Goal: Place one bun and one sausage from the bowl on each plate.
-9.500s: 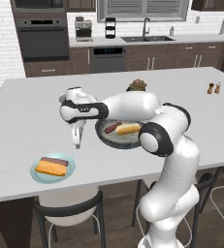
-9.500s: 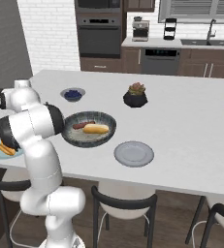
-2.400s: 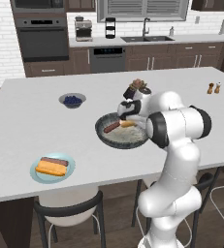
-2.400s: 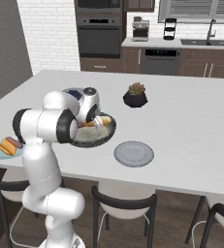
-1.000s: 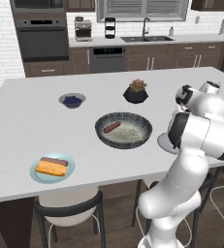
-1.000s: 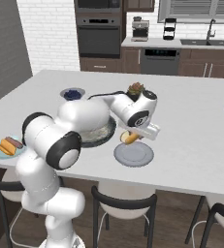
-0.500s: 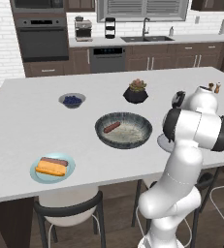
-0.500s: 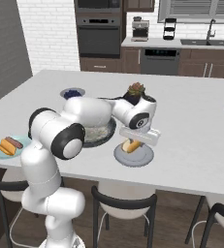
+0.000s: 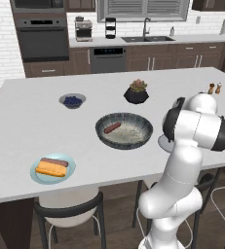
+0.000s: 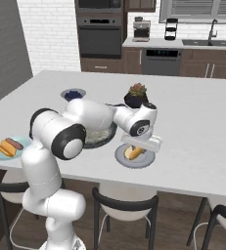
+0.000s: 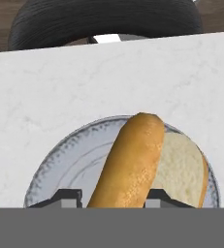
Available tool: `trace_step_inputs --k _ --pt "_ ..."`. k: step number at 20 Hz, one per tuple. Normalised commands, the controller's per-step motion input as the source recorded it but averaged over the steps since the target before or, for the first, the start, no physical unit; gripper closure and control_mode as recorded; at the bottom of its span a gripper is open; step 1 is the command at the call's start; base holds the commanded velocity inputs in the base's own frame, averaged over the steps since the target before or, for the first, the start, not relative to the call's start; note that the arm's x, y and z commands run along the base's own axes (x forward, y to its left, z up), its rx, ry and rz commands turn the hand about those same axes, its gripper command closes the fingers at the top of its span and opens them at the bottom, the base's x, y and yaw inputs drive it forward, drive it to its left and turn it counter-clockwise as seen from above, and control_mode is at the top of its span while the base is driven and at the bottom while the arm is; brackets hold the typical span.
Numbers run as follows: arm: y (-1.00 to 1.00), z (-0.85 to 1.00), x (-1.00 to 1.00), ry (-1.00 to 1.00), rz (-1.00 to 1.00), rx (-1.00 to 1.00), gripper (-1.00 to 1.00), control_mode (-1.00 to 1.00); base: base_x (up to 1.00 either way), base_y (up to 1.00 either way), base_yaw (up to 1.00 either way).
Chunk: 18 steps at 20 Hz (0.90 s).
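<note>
We see the white robot arm's jaws (image 10: 140,146) low over the flat round grey plate (image 10: 147,159) on the white marble desk (image 10: 192,127), just right of the wide dark grey ribbed bowl (image 9: 142,136). The jaws stand partly closed on either side of a golden oblong bun (image 11: 130,164) resting on that plate. One reddish-brown sausage (image 9: 112,128) lies in the bowl. Far left of the bowl, a pale blue-green plate (image 9: 39,174) carries a bun and a sausage.
</note>
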Motion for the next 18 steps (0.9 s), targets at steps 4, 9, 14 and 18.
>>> trace_step_inputs --k 4,9,14,18 --pt "-0.05 -0.13 0.00 0.01 0.03 0.00 1.00 -1.00 0.00 0.00 0.00" --pt "-0.14 -0.01 0.00 0.00 0.03 0.00 -1.00 -1.00 0.00 0.00 0.00" --pt "-0.14 0.00 0.00 0.00 0.03 0.00 -1.00 -1.00 0.00 0.00 0.00" --pt "0.00 0.02 0.00 -0.02 0.03 0.00 -1.00 -1.00 0.00 0.00 0.00"
